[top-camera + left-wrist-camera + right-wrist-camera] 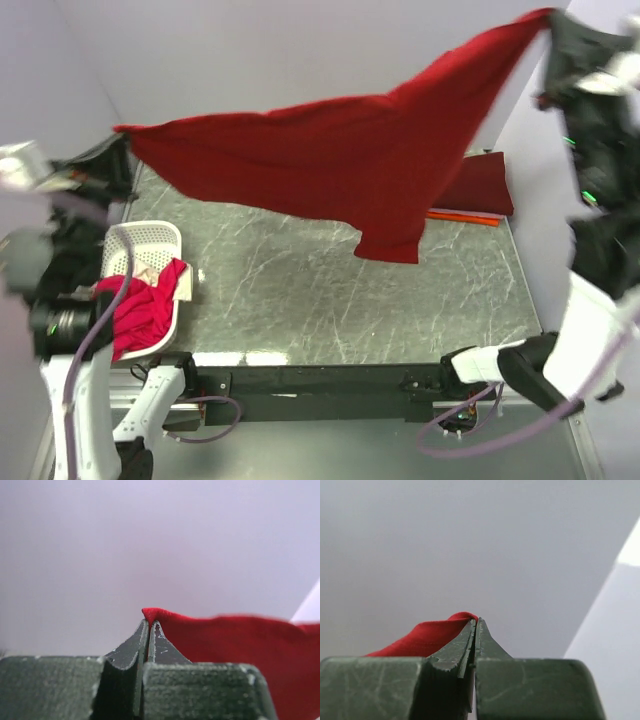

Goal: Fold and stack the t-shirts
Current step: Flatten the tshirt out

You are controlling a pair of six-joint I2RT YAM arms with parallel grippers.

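Note:
A large dark red t-shirt (340, 160) hangs spread in the air above the table, stretched between both arms. My left gripper (122, 135) is shut on its left corner (155, 614). My right gripper (548, 22) is shut on its right corner (462, 617), held higher. A maroon folded shirt (480, 185) lies at the back right on an orange one (465, 216). A magenta-pink shirt (140, 310) and a cream one (150, 268) lie in the white basket (150, 238) at the left.
The dark marbled table (330, 300) lies under the hanging shirt. Lilac walls (300, 50) close the back and sides. Cables (470, 440) run along the near edge by the arm bases.

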